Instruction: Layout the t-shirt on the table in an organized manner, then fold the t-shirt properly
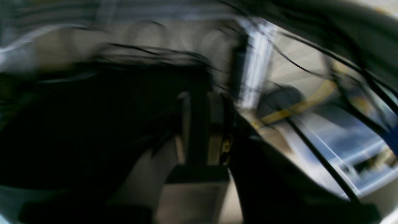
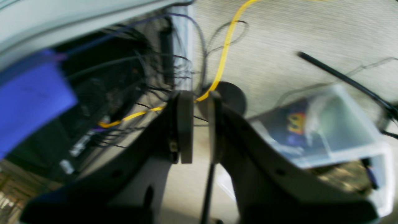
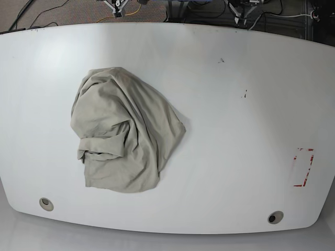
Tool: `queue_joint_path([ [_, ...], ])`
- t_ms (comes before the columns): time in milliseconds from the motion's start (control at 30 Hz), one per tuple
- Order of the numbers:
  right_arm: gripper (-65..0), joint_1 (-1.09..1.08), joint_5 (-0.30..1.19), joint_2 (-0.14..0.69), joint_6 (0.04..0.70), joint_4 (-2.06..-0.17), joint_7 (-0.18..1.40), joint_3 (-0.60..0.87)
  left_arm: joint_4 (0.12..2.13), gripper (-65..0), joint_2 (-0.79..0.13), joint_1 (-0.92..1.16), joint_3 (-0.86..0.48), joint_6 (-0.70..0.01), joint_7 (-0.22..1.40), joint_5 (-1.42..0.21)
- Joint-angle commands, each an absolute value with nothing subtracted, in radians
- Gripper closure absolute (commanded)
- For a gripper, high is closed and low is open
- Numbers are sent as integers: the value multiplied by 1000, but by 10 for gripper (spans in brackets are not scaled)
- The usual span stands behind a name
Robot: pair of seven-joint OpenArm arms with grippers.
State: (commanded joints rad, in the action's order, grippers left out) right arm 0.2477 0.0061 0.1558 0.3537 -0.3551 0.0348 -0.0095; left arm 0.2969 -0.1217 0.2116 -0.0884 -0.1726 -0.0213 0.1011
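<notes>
Beige carpet floor (image 2: 279,40) w/ yellow cable (image 2: 225,46), black wires, clear plastic bin (image 2: 335,130).

The right claw (image 2: 199,130) is matte black plastic: two broad, curved arms narrowing to flat, upright finger plates with rounded tips, a small round hole sunk in each arm and a brass-coloured fitting beside one plate. The left claw (image 1: 202,130), blurred and dark, shows the same black plates.

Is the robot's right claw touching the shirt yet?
Apart. The base view shows the t-shirt crumpled alone on the table, no arm near it. In the right wrist view, the right gripper holds nothing, only floor and cables beyond.
</notes>
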Motion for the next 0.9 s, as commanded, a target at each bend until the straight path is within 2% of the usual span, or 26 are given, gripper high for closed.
queue_joint_path([
  [233, -67, 258, 10, 161, 356, -343, 30, -23, 383, -75, -136, 273, -103, -168, -6, 103],
  [267, -86, 200, 19, 91, 341, -363, 25, -35, 209, -92, -114, 139, -87, -147, -39, 105],
  [900, -86, 186, 19, 73, 341, -357, 24, -30, 209, -93, -114, 133, -87, -147, -41, 105],
])
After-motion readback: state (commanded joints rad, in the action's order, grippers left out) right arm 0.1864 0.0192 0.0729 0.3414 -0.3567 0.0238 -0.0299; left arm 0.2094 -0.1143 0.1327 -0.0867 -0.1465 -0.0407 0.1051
